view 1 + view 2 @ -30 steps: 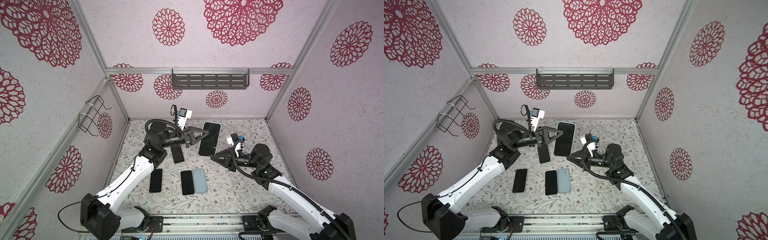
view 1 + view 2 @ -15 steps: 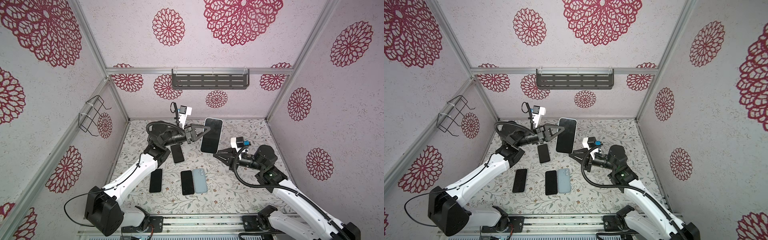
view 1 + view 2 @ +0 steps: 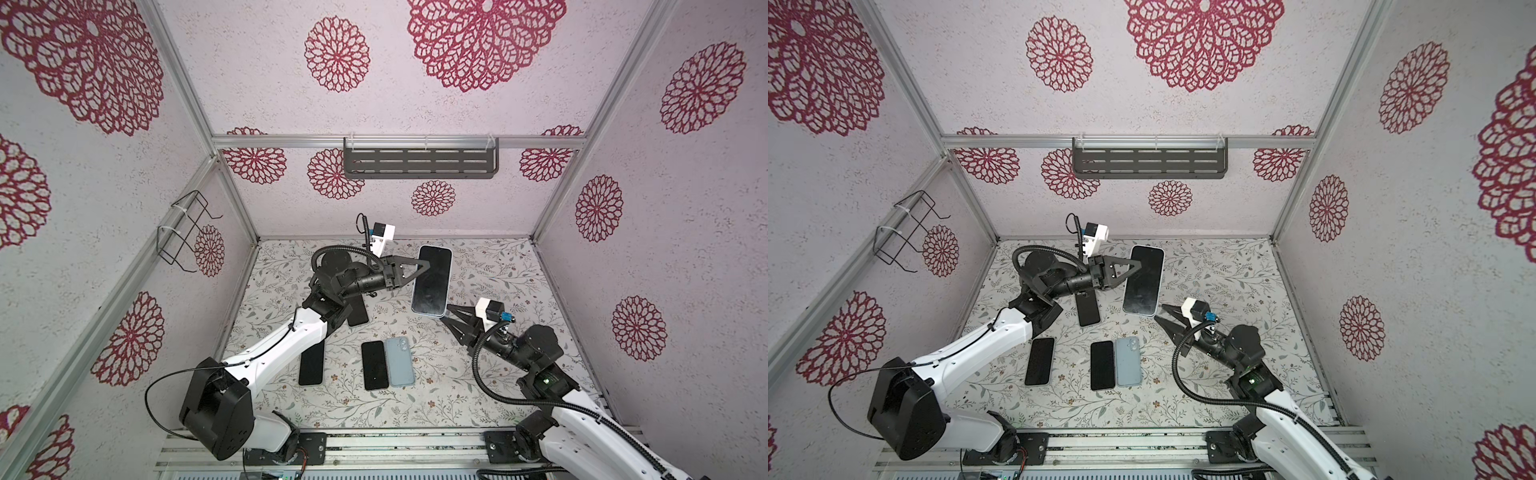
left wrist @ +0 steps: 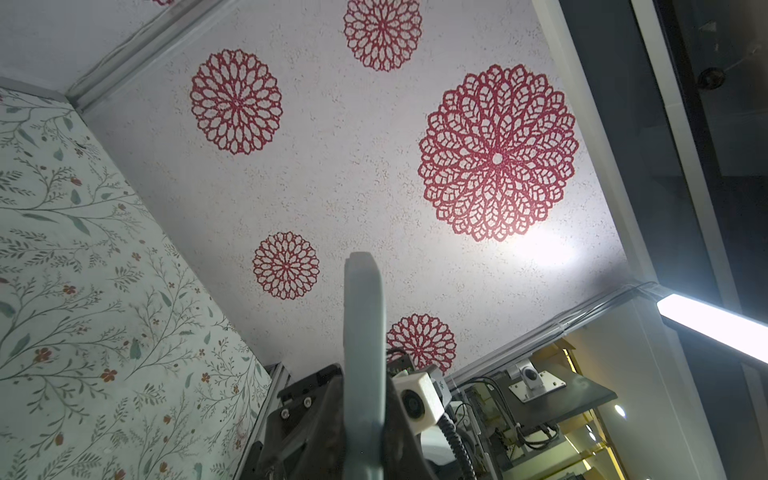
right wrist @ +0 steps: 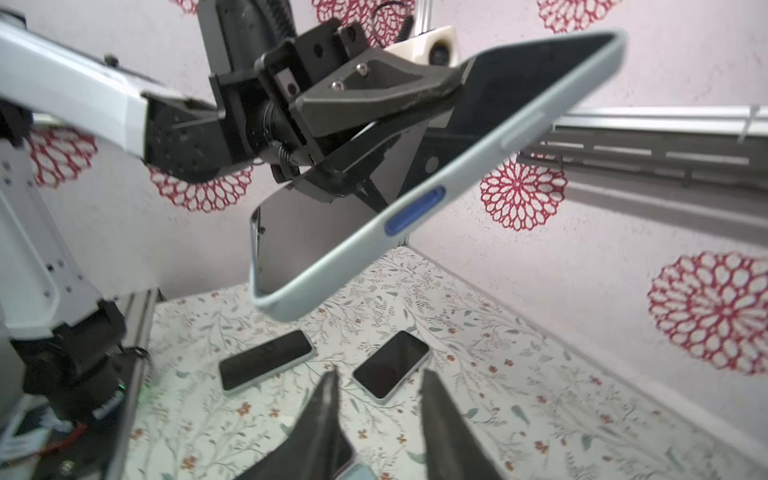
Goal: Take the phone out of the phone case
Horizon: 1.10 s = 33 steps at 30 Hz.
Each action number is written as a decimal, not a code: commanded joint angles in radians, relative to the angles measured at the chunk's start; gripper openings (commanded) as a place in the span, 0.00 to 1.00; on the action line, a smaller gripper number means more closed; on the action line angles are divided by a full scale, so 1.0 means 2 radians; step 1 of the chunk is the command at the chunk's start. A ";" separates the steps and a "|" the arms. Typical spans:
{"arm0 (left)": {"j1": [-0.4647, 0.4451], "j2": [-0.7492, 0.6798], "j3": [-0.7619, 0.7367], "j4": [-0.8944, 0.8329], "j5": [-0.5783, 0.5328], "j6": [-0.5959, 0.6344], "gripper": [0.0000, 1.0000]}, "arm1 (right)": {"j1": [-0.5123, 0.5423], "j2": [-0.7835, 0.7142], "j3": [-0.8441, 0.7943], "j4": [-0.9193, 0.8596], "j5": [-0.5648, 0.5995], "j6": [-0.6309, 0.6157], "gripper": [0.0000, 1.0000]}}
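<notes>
A black-screened phone [image 3: 432, 280] [image 3: 1142, 280] sits in a pale blue-grey phone case [image 5: 415, 216] and is held in the air above the floral table, screen up. My left gripper [image 3: 426, 266] [image 3: 1139, 264] is shut across its upper half, one finger on the screen and one under the case. In the left wrist view only the case's edge [image 4: 363, 353] shows between the jaws. My right gripper [image 3: 445, 313] [image 3: 1158, 312] [image 5: 379, 372] is open and empty. It sits just below the phone's near corner, not touching it.
Several other phones lie on the table [image 3: 519, 374]. They include a black one [image 3: 374, 365] beside a pale blue one lying back up [image 3: 400, 361], another black one [image 3: 311, 365], and one partly under the left arm [image 3: 357, 318]. A grey shelf [image 3: 419, 164] hangs on the back wall and a wire rack [image 3: 187, 232] on the left wall.
My right gripper left the phone's lower end, drew back to the right and opened. My left gripper carried the phone slightly right and down.
</notes>
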 commanded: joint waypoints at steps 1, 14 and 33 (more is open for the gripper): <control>0.007 -0.026 -0.009 0.069 -0.046 -0.018 0.00 | 0.002 -0.027 -0.014 0.048 0.048 0.114 0.60; -0.003 -0.034 -0.011 0.043 -0.060 0.001 0.00 | 0.002 0.031 0.062 0.071 -0.030 0.326 0.66; -0.005 -0.065 -0.001 -0.031 -0.048 0.087 0.00 | 0.002 0.075 0.090 0.053 -0.110 0.321 0.45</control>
